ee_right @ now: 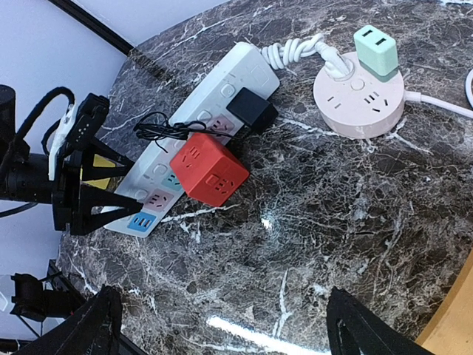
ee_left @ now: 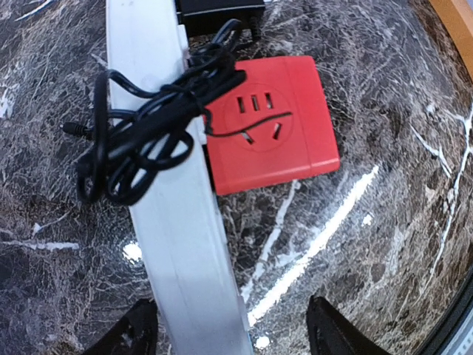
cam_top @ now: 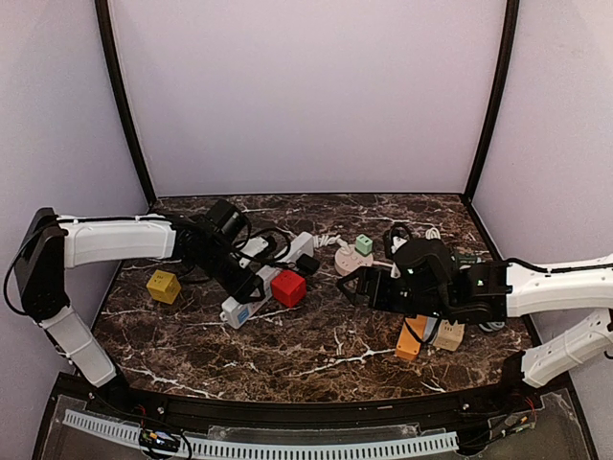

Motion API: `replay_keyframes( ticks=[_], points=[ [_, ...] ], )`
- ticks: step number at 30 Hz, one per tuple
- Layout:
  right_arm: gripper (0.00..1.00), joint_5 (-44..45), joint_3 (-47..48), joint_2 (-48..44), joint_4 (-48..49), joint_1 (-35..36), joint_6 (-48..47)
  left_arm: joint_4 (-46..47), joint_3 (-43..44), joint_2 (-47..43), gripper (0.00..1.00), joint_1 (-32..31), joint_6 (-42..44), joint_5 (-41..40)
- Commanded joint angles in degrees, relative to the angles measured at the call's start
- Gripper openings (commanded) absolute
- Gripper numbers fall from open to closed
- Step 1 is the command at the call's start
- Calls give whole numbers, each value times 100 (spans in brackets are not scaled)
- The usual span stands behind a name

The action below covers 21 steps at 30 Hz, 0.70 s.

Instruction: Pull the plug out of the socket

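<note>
**Top view.** The left hand (cam_top: 244, 278) was over the white strip (cam_top: 287, 257), which ran from 7 to 1 o'clock on the marble surface (cam_top: 316, 355). How far apart its fingers stood could not be told here. A black plug (cam_top: 307, 264) sat on the strip's far half. A red cube (cam_top: 287, 287) lay against the strip at its 4 o'clock side. The right hand (cam_top: 347, 286) hung at 3 o'clock of the cube, near a round socket (cam_top: 350, 261) carrying a green plug (cam_top: 364, 244). A yellow cube (cam_top: 164, 286) lay at 9 o'clock of the strip, well apart.

**Left wrist view.** The hand (ee_left: 233, 336) was open. Its fingers (ee_left: 336, 333) stood on either side of the strip (ee_left: 174, 237) and gripped nothing. A tangled black cable (ee_left: 140, 140) lay over the strip. The red cube (ee_left: 295, 140) touched the strip's 3 o'clock edge. The black plug (ee_left: 218, 11) showed only in part at 12 o'clock.

**Right wrist view.** The hand (ee_right: 229, 325) was spread wide, its fingers (ee_right: 369, 325) empty above bare surface (ee_right: 310, 222). The black plug (ee_right: 252, 111) was seated in the strip (ee_right: 244, 63), at 1 o'clock of the red cube (ee_right: 209, 170). The green plug (ee_right: 377, 50) stood on the round socket (ee_right: 347, 111) at 2 o'clock.
</note>
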Motion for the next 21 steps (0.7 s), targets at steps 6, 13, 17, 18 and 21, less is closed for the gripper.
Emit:
replay_keyframes(
  ticks=[6,13,17,18,21],
  points=[
    [90,-15,128,6,-65,-34,44,87,344,393,52,-53,128,-378],
    [90,-3,138,80,-74,-33,53,91,316,479,44,-57,73,-510],
    [90,-30,156,136,-69,-30,74,56,343,592,32,-51,-34,-522],
    [90,-47,146,142,-59,-29,87,38,347,597,26,-54,-45,-530],
    [90,-97,82,153,44,-31,167,30,360,559,12,-57,-107,-565]
  ],
)
